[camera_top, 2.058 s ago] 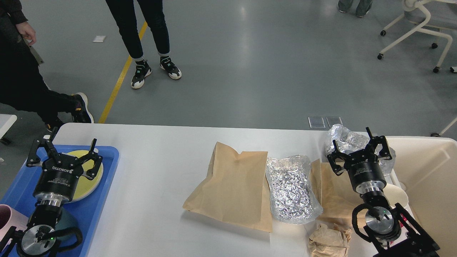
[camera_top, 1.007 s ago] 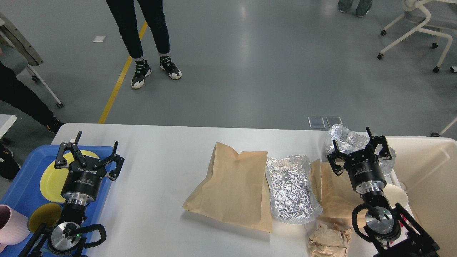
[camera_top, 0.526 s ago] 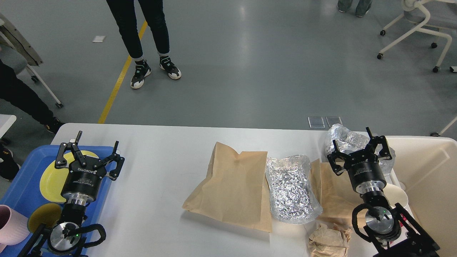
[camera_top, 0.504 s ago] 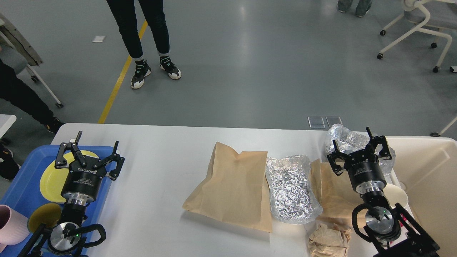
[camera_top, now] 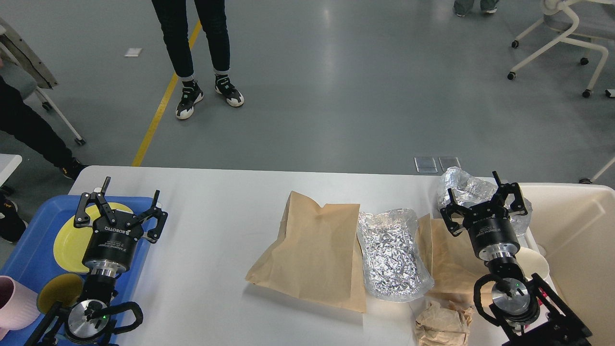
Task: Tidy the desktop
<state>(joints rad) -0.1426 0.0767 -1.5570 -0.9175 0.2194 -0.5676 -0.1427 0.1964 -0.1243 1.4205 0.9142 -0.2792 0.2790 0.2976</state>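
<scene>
White desktop (camera_top: 211, 250), brown paper bags.
Blue tray (camera_top: 29, 250), yellow plate (camera_top: 67, 242), shiny silver crinkly foil bag (camera_top: 391, 254), cream bin (camera_top: 581, 230).

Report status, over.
Both tools open, empty: left over tray edge, right by foil. Desktop still littered: paper bags, foil pouch. Nothing blocking.
</scene>
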